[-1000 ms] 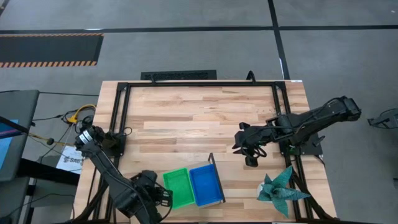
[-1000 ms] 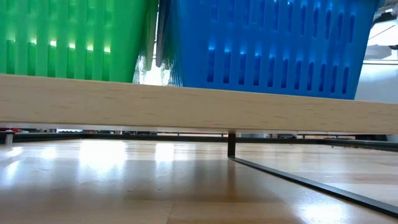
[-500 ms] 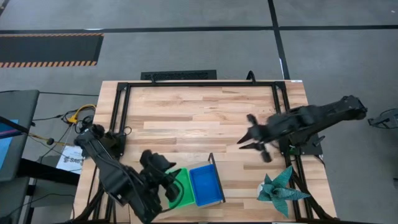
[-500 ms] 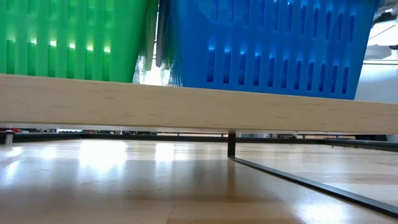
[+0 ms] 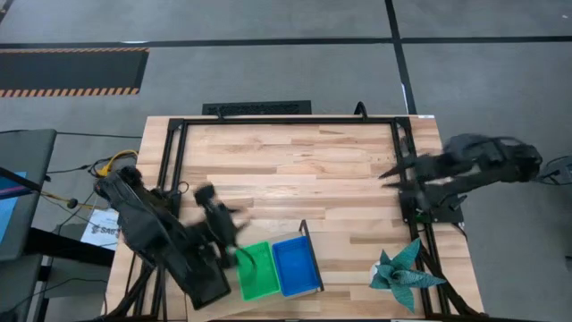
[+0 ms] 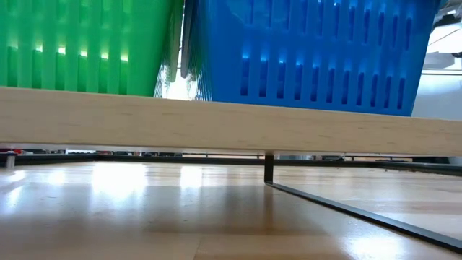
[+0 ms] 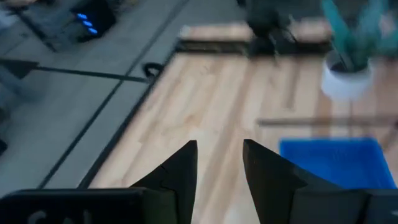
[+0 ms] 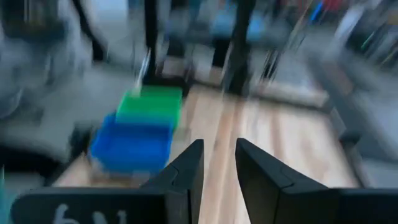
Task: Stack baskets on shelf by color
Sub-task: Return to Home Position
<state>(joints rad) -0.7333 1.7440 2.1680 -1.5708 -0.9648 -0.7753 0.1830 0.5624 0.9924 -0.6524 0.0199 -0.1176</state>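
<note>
1. The green baskets and the blue baskets stand touching on the shelf, with their long axes parallel.
2. Both stacks lie below and just beside my left gripper, on its right-arm side. The green one is nearer.
3. I cannot make out a black stack; my left arm covers that end.
4. Left gripper: fingers slightly apart, holding nothing.
5. My right gripper is well apart from the shelf, also empty with its fingers slightly parted.
6. Judgement: retract the left gripper away from the green stack.

Robotics lab or workshop: bare grey floor with black line markings, orange-and-black hazard-striped strip, black metal frame round light slatted wooden tabletop, loose yellow cable.
</note>
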